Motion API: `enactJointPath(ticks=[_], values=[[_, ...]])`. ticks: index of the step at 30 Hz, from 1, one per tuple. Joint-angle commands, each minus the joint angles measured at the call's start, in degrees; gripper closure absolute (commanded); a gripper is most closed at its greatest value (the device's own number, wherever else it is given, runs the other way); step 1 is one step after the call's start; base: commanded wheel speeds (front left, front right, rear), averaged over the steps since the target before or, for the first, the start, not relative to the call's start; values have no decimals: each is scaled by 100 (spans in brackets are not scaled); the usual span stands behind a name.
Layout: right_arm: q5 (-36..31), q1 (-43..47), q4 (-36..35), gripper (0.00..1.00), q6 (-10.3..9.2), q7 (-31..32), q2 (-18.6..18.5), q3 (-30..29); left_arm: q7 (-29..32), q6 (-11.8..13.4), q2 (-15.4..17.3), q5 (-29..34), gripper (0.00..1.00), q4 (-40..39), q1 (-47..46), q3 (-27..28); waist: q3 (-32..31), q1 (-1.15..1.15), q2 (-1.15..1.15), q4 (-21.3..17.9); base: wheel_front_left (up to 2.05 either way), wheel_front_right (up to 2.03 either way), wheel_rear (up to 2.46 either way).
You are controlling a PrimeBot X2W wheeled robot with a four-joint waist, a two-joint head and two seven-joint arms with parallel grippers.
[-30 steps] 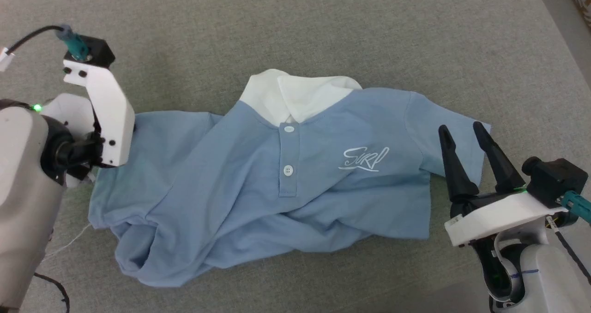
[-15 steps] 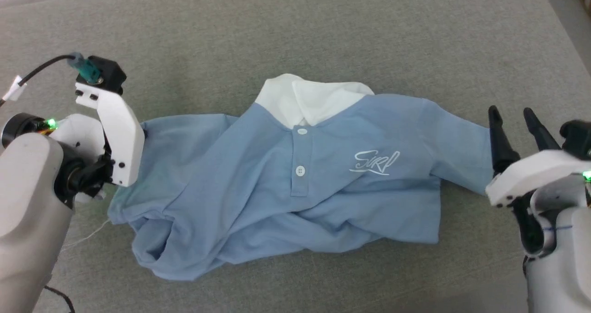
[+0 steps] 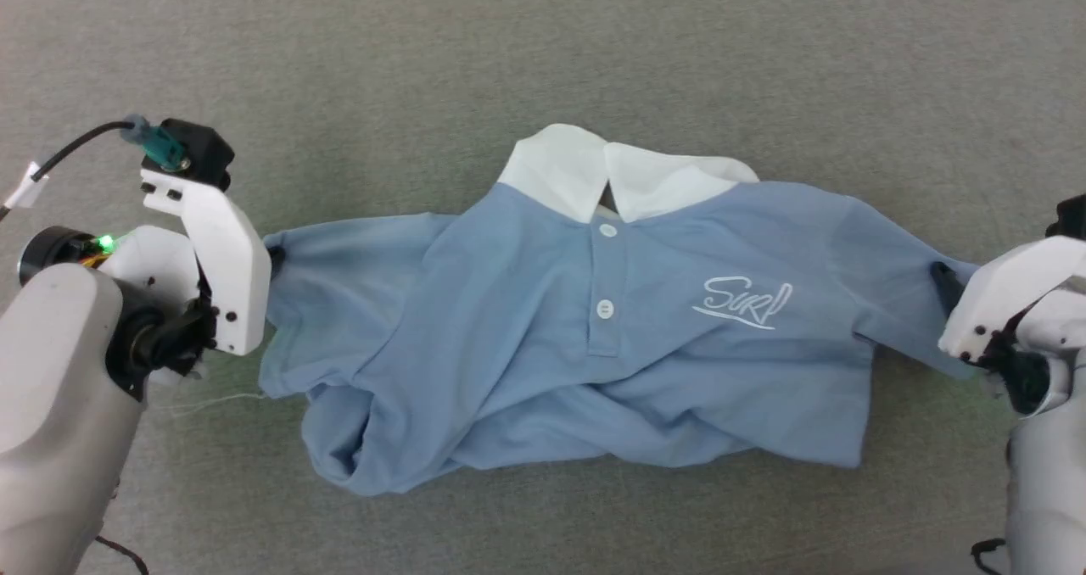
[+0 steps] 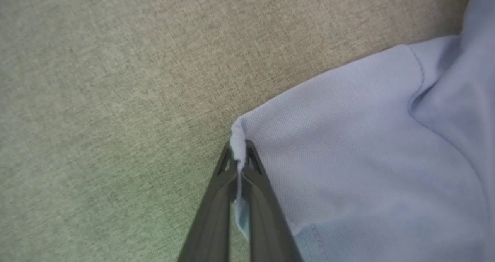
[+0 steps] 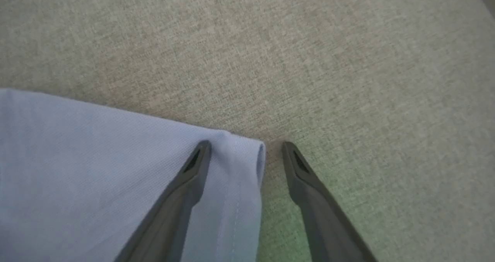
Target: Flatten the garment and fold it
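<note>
- Jaws of the left gripper (image 4: pixel 239 164) pinch one sleeve hem of the garment (image 3: pixel 526 346).
- Right gripper (image 5: pixel 245 147), jaws spread, straddles the opposite sleeve hem; the garment spans between them.

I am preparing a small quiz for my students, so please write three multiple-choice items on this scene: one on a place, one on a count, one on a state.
1. Where does the left end effector grip the garment?
A) the collar
B) a sleeve edge
C) the bottom hem

2. How many white buttons show on the front?
A) one
B) two
C) four

3. How is the right end effector?
A) open, astride the hem of the other sleeve
B) shut on the collar
C) shut on the logo

Answers:
1 B, the left wrist view shows blue sleeve cloth pinched, jaws shut.
2 B, the head view shows two, one above the other.
3 A, its jaws stand apart, the hem edge between them, grey surface beyond.
</note>
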Motion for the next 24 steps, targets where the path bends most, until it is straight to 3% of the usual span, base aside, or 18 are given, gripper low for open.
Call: enactJointPath(ticks=[1, 2, 3, 7, 13, 19, 24], values=[[-79, -3, 158, 45, -4, 230, 73, 0, -8, 1, -23, -13, 100, 27, 124, -20, 21, 0, 0, 92, 0, 0, 0], [-122, -14, 206, 86, -4, 457, 73, 1, -18, -3, -36, -19, 100, 26, 120, -27, 20, 0, 0, 111, 0, 0, 0], [-144, -19, 229, 100, -4, 683, 73, 21, -28, -7, -44, -24, 100, 27, 118, -32, 16, 0, 0, 124, 0, 0, 0], [-261, -24, -2, 100, -4, 1268, 73, 136, -126, -53, -7, 41, 100, -12, 85, -83, -13, 0, 0, 156, 0, 0, 0], [-417, -73, -822, 100, -4, 1607, -16, 545, -626, -184, 160, 241, 100, -113, -48, -147, -174, 0, 0, 197, 0, 0, 0], [-304, -387, -1700, 100, -4, 1680, -555, 1329, -1386, -260, 389, 505, 100, -276, -393, -149, -310, 0, 0, 281, 0, 0, 0], [-236, -1137, -2011, 100, -4, 1461, -1057, 1893, -1973, -206, 525, 760, 100, -368, -1001, 98, -114, 0, 0, 364, 0, 0, 0]])
